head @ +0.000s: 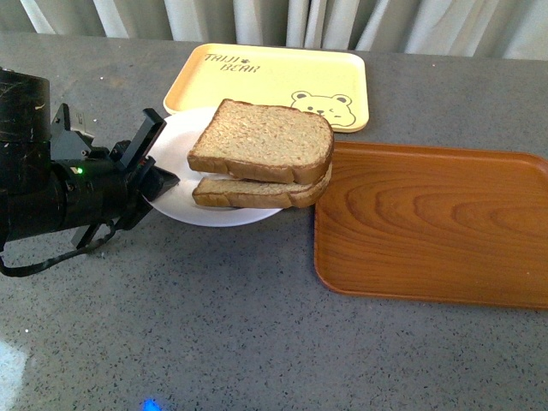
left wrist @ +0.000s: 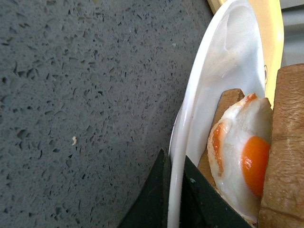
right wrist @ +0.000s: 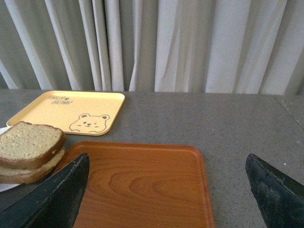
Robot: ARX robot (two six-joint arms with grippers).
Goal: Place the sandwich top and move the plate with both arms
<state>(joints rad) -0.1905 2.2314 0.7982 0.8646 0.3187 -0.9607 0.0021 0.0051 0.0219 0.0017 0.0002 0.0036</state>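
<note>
The left end effector [head: 158, 175] pinches the left rim of the plate [head: 184, 137], open counter [head: 214, 325] nearer; the right end effector [right wrist: 167, 159] hangs spread, facing the wooden tray [right wrist: 137, 190].

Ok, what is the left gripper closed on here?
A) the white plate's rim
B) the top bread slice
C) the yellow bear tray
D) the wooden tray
A: in the left wrist view the left gripper has one finger on each side of the plate at its rim.
</note>
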